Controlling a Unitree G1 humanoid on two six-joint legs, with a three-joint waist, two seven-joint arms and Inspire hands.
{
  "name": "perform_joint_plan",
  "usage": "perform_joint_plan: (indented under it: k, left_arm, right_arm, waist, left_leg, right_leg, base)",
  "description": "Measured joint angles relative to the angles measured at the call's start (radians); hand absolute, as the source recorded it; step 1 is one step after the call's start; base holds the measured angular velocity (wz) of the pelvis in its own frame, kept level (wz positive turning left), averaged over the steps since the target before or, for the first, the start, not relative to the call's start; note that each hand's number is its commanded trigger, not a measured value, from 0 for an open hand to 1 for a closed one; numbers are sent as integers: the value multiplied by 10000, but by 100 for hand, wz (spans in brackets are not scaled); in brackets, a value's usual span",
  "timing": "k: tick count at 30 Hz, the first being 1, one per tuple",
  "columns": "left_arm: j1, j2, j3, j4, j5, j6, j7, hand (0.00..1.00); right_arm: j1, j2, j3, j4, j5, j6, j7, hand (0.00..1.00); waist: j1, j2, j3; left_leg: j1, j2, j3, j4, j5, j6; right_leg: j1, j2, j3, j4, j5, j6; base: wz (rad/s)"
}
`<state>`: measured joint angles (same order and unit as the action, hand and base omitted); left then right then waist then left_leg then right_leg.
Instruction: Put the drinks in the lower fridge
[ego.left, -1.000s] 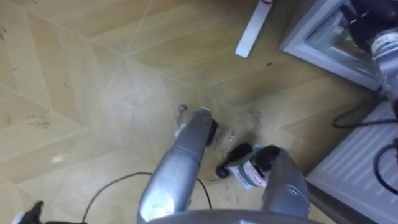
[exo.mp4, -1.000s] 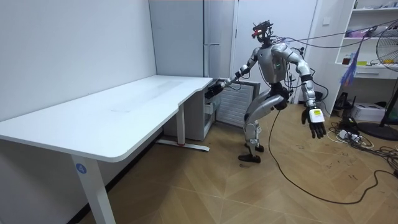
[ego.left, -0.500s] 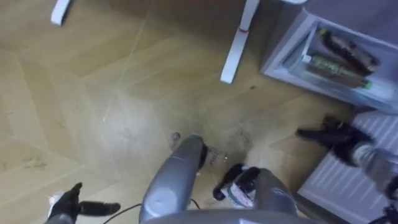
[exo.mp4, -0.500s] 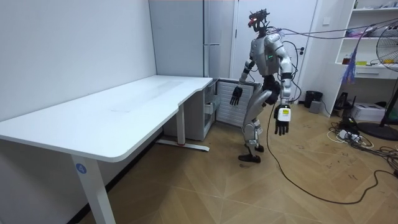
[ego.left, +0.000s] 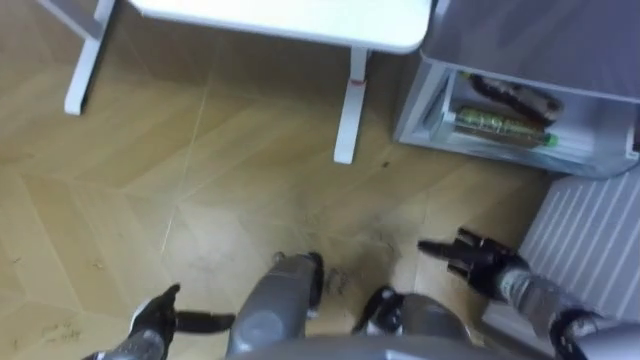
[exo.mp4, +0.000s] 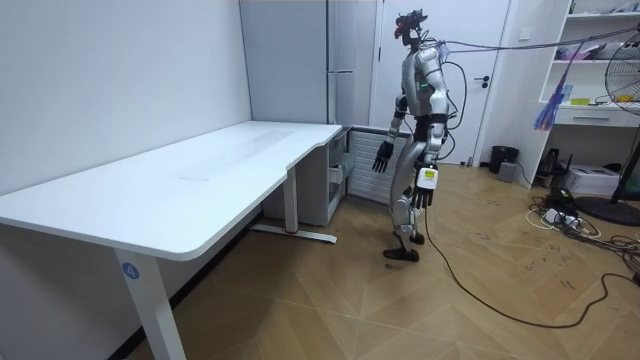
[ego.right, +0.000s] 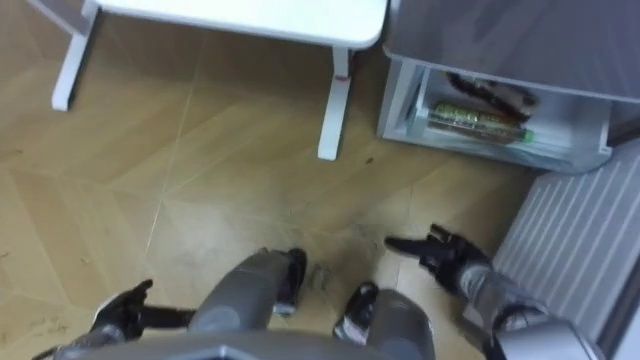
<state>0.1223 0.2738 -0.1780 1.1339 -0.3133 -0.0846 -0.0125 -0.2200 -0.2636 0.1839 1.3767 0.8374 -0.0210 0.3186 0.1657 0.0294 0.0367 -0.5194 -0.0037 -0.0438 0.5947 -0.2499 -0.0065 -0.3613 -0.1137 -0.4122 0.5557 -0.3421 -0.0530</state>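
Right robot hand (ego.left: 472, 258), fingers spread and empty, hangs well apart from the drinks (ego.left: 500, 124).

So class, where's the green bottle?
Upper right of the left eye view: the green bottle lies inside the open lower fridge, right of the desk leg.

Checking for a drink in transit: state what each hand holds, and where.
Nothing is held: the left hand and right hand are both open and empty above the wooden floor.

Herringbone wood floor (exo.mp4: 300, 300), long white desk (exo.mp4: 200, 170), pale grey wall (exo.mp4: 100, 70), white door (exo.mp4: 492, 110), wall shelves (exo.mp4: 605, 113)
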Motion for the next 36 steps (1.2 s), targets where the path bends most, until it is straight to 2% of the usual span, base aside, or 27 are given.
perform_joint_plan:
  k: [3, 5, 14, 24, 30, 32, 36]
  left_arm:
    - [2, 2, 193, 283, 16, -46, 25, 0]
    - [7, 2, 225, 447, 18, -40, 90, 0]
    - [14, 1, 228, 534, -1, -34, 253, 0]
    - [7, 0, 412, 434, -73, -115, 243, 0]
    - [-5, -37, 411, 482, -93, -92, 317, 0]
    - [-174, -123, 396, 706, -110, -49, 331, 0]
    - [-389, -205, 350, 754, -487, 118, 463, 0]
  right_arm:
    - [-88, -87, -335, -1, 1175, 10, -106, 0]
    - [-177, -104, -890, -2, 1945, 13, -302, 0]
    - [-509, -166, -1754, 4, 3096, 8, -837, 0]
    - [-755, -181, -1850, 19, 3592, -2, -982, 0]
    - [-756, -174, -1881, 57, 4708, 21, -969, 0]
    - [-813, -184, -1880, 46, 5701, 81, -929, 0]
    - [-1412, -356, -2363, 40, 6000, 236, -894, 0]
  waist:
    - [3, 113, -2]
    - [7, 146, -8]
    - [-133, 119, 6]
    - [-305, 28, 46]
    - [-350, 37, 52]
    - [-220, 12, 32]
    - [-213, 19, 44]
  left_leg:
    - [13, 56, 43, -3, 1, 2]
    - [68, 63, 52, -81, 2, 1]
    - [159, 89, 155, -124, 37, 11]
    - [318, 72, 352, -315, 66, 62]
    - [323, 78, 396, -316, 66, 62]
    - [122, 65, 400, -250, 66, 63]
    - [-905, 62, 398, 216, 65, 64]
  right_leg:
    - [2, 68, 55, -100, 83, -12]
    - [2, 81, 109, -111, 97, -26]
    - [11, 116, 288, -144, 150, -13]
    - [-44, 109, 605, -211, 248, 49]
    - [-101, 111, 696, -164, 251, 48]
    - [-416, 116, 873, -14, 256, 49]
    - [-1567, 65, 1057, 677, 301, -30]
  base:
    - [-8]
    - [-5]
    - [-3]
    - [-9]
    - [-4]
    - [-15]
    - [-16]
